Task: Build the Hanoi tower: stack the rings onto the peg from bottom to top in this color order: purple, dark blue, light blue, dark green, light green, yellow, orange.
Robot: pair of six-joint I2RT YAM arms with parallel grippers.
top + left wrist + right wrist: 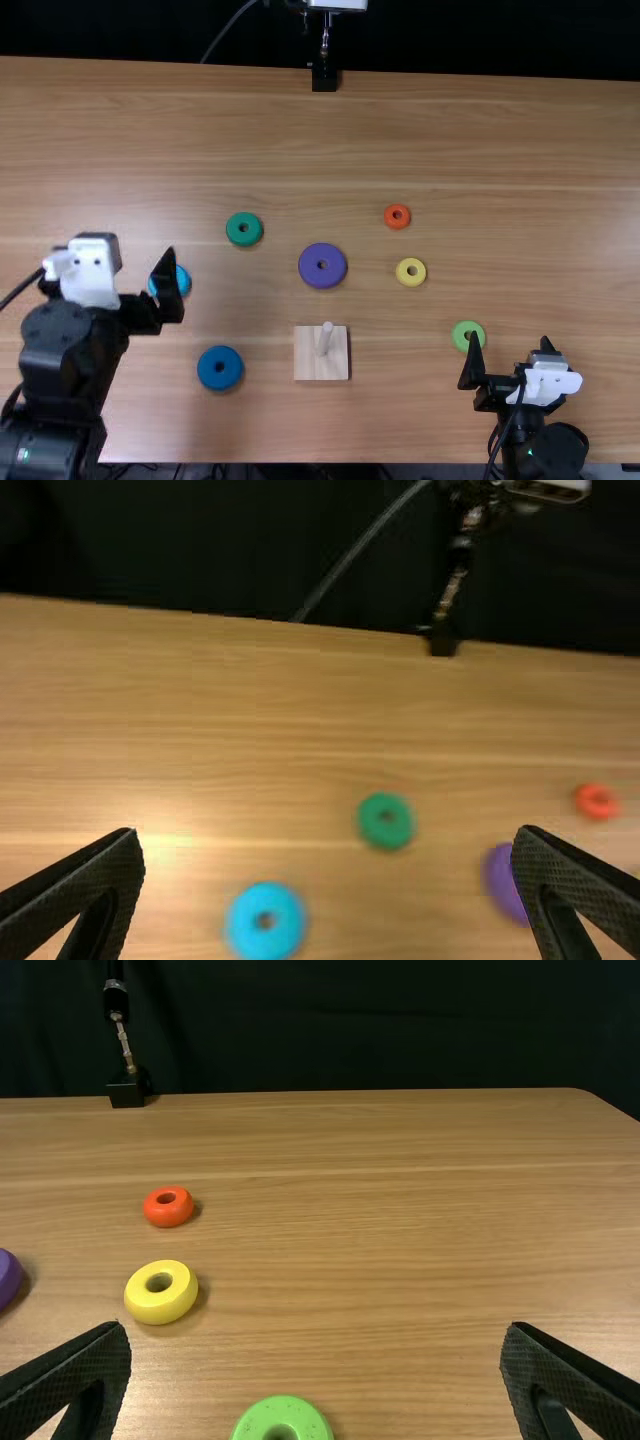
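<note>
Left gripper (136,246), light blue ring (184,280) partly behind it

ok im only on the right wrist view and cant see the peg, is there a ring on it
Observer: No, the peg stands bare on its block.
Operator: and the dark blue ring, where is it
Observer: Flat on the table, to the left of the block.
Operator: got it, is the left gripper holding anything
Observer: No, its jaws are wide apart with nothing held between them.
</note>
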